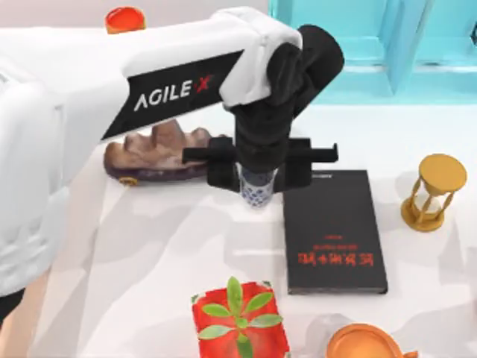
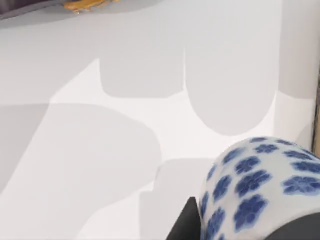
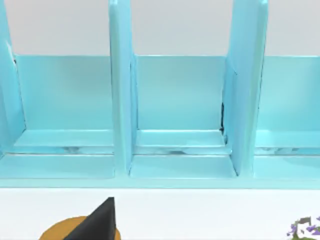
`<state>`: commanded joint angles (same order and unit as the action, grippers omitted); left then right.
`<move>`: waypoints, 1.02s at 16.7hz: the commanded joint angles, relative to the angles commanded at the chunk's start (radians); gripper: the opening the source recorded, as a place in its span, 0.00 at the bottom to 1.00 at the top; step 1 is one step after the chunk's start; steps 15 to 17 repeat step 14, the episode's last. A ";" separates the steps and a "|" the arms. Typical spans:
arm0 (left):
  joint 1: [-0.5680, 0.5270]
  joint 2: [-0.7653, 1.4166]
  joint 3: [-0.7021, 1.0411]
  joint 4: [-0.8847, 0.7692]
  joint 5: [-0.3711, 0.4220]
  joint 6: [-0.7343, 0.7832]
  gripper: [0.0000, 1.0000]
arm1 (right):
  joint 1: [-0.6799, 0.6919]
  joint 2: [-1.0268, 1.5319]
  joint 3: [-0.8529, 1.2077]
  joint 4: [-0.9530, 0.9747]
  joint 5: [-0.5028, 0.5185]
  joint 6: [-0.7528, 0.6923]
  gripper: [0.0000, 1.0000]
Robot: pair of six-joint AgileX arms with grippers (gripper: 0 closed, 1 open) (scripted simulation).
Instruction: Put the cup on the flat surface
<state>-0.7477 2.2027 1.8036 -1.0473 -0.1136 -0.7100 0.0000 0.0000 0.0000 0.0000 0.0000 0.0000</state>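
The left gripper (image 1: 257, 170) grips the small white porcelain-look cup with blue flowers (image 1: 257, 192) near table centre, at nine o'clock of the black book with red lettering (image 1: 335, 231). Best to lower it straight down onto the glossy white tabletop (image 1: 164, 253), upright, before releasing. The arm reaches in from the left, wrist pointing down.

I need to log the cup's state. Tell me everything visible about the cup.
The cup is a small handleless white tumbler with a blue flower pattern and a porcelain look. In the top view it sits between the fingers of the left gripper, which closes on it from both sides, just left of the black book and above the white table. The left wrist view shows its rounded patterned wall over bare tabletop. Whether its base touches the table cannot be told.
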 joint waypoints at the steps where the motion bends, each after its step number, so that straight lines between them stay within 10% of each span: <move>1: 0.000 0.000 0.000 0.000 0.000 0.000 0.45 | 0.000 0.000 0.000 0.000 0.000 0.000 1.00; 8: 0.000 0.000 0.000 0.000 0.000 0.000 0.98 | 0.000 0.000 0.000 0.000 0.000 0.000 1.00; 17: 0.000 0.000 0.000 0.000 0.000 0.000 1.00 | 0.000 0.000 0.000 0.000 0.000 0.000 1.00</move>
